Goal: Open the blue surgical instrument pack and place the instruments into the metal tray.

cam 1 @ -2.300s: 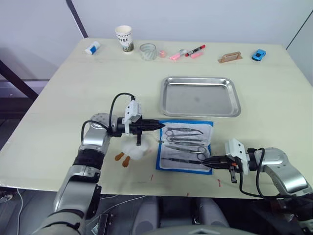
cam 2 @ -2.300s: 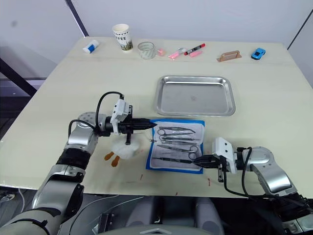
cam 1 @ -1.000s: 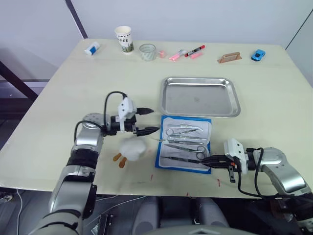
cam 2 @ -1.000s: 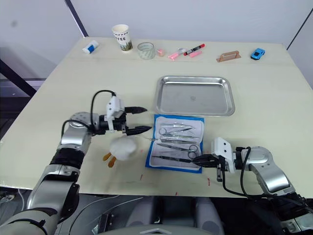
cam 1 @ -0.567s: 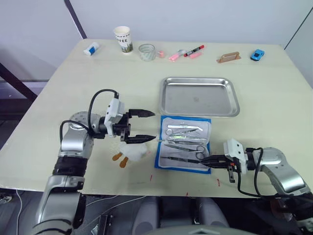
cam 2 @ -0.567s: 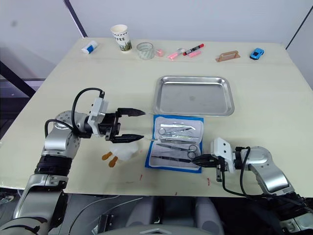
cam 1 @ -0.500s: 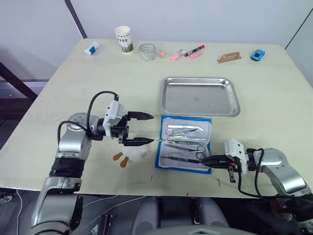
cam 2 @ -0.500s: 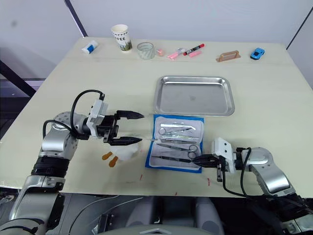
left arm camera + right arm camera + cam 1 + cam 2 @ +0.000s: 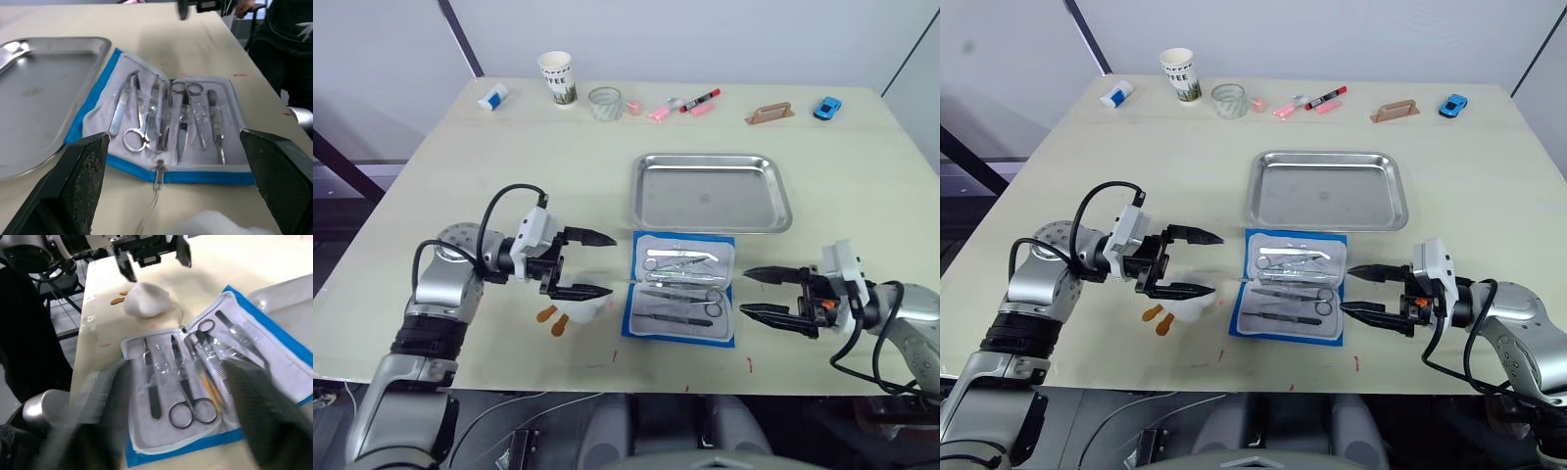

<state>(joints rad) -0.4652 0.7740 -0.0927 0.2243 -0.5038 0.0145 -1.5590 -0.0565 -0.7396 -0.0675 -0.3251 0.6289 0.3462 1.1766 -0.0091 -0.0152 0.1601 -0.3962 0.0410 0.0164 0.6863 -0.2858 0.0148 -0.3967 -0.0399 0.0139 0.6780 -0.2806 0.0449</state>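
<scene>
Jaws wide apart on both: left gripper (image 9: 589, 264) just left of the flat bright-blue soft pack (image 9: 682, 288), right gripper (image 9: 761, 293) just right of it, neither touching. Pack lies open on the pale table (image 9: 460, 166), slim silvery instruments (image 9: 683, 284) inside, w/ shiny steel tray (image 9: 712, 192) just beyond. White plush toy (image 9: 579, 305) under left fingers.

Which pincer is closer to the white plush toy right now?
The left. The left pincer is open, its lower finger right over the white plush toy. The right pincer, also open, sits to the right of the open blue surgical instrument pack.
</scene>
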